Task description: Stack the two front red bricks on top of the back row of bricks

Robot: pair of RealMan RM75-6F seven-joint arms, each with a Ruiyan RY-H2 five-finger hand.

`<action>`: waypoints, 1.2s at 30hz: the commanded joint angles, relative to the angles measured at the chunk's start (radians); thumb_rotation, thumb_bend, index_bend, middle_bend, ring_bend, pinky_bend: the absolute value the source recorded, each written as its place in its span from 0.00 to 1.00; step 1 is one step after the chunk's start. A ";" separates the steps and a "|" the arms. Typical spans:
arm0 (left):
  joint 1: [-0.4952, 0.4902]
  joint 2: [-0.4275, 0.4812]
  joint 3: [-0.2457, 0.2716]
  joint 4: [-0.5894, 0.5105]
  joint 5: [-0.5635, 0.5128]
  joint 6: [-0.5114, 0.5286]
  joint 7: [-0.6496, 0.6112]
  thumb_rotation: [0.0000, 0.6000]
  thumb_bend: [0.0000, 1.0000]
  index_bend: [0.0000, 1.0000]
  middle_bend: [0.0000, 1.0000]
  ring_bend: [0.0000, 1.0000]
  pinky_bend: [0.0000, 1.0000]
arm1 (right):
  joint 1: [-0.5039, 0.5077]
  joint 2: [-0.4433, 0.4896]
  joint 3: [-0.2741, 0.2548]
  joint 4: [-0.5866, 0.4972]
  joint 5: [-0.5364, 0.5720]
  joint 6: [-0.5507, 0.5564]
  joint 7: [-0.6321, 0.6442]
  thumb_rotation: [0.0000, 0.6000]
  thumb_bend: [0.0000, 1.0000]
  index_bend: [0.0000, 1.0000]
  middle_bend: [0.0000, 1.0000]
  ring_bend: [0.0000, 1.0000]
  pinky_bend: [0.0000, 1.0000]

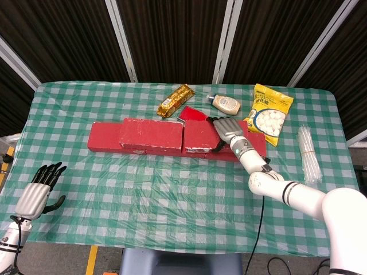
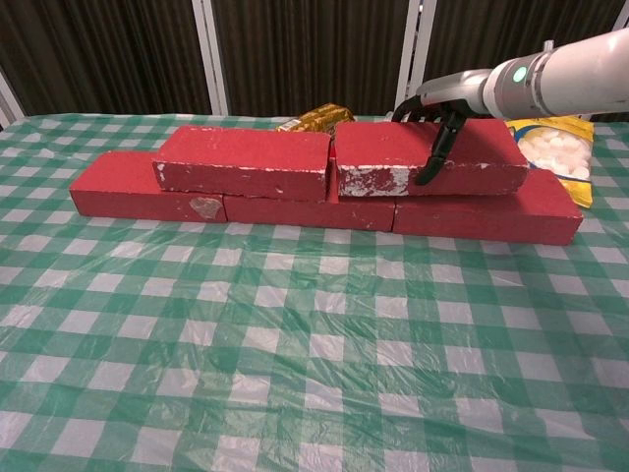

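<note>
Chipped red brick just above back row, right hand fingers grasping it

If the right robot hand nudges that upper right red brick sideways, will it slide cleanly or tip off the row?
The upper right red rectangular brick probably stays stiff and slides rather than tips: once set down from just above, it will lie flat across the lower red bricks. Its chipped white edges suggest a rough, grippy surface, so expect drag. The right robot hand grips it from above; it looks light enough for one hand.

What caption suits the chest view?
Right hand grips the second upper brick beside the first atop the back row.
</note>
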 commanded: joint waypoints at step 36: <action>0.001 0.013 -0.005 -0.002 -0.009 -0.008 -0.026 0.98 0.37 0.00 0.00 0.00 0.00 | 0.091 -0.017 -0.115 -0.034 0.198 0.072 -0.043 1.00 0.09 0.00 0.06 0.02 0.21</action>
